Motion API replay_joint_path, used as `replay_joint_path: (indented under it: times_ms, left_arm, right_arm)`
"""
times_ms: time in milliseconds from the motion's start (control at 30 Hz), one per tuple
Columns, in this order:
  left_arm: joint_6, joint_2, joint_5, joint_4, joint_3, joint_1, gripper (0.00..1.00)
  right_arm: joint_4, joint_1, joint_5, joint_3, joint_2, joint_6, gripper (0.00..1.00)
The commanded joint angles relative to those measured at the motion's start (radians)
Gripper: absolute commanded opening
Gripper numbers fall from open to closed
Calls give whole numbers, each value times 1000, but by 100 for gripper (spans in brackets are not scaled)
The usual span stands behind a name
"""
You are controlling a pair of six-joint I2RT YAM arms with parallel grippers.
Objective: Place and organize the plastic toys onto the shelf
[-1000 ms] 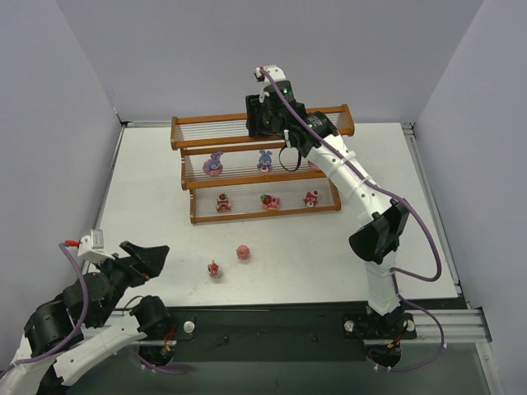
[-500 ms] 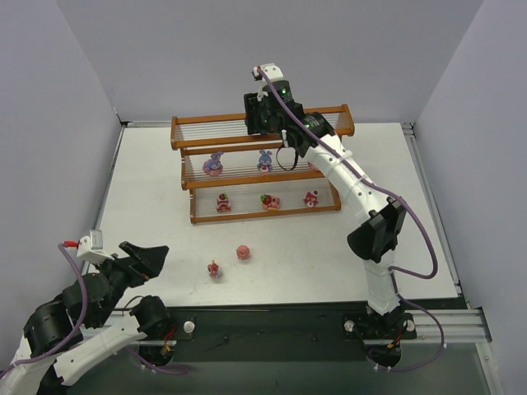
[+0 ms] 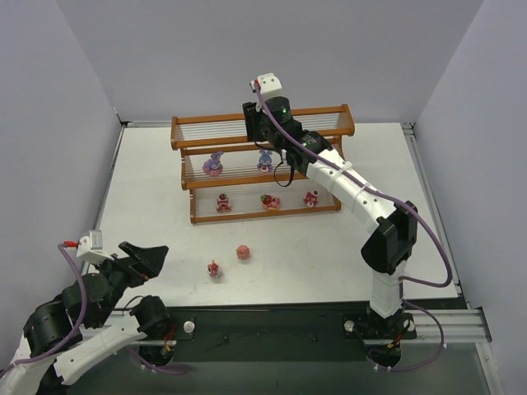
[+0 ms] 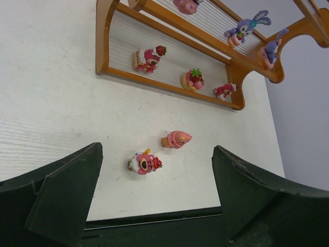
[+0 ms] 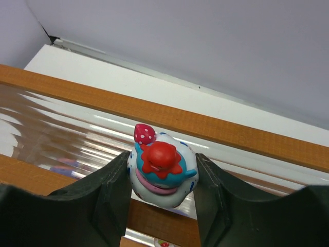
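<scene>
The shelf (image 3: 178,132) stands at the back of the table. Its bottom tier holds three small pink toys (image 3: 269,200). Purple bunnies (image 3: 214,164) stand on the middle tier. My right gripper (image 3: 263,130) hangs over the top tier, shut on a white, blue and red cupcake (image 5: 163,170) with a strawberry, just above the rods (image 5: 77,128). Two pink toys lie on the table: one upright (image 3: 214,269), one on its side (image 3: 243,252). My left gripper (image 3: 146,257) is open and empty, low at the near left; both loose toys (image 4: 145,163) lie ahead of its jaws.
Grey walls close in the table on three sides. The table's near edge with a black rail (image 3: 272,317) lies just in front of the loose toys. The right arm's elbow (image 3: 394,243) hangs over the right half of the table.
The right gripper has shifted slightly left and to the front over the top tier, still holding the cupcake. The left arm and the toys have not moved.
</scene>
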Motion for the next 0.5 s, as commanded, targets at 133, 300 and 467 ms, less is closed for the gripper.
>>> replay_joint_path:
  times_ms: [133, 300, 467]
  left_arm:
    - [-11, -11, -19, -8, 35, -16, 97]
    - [-12, -9, -21, -8, 35, -16, 97]
    - [-12, -11, -22, -10, 33, -18, 97]
  right_arm:
    - [143, 11, 67, -173, -81, -25, 0]
    - [134, 9, 75, -142, -63, -27, 0]
    - [91, 9, 75, -82, -25, -15, 0]
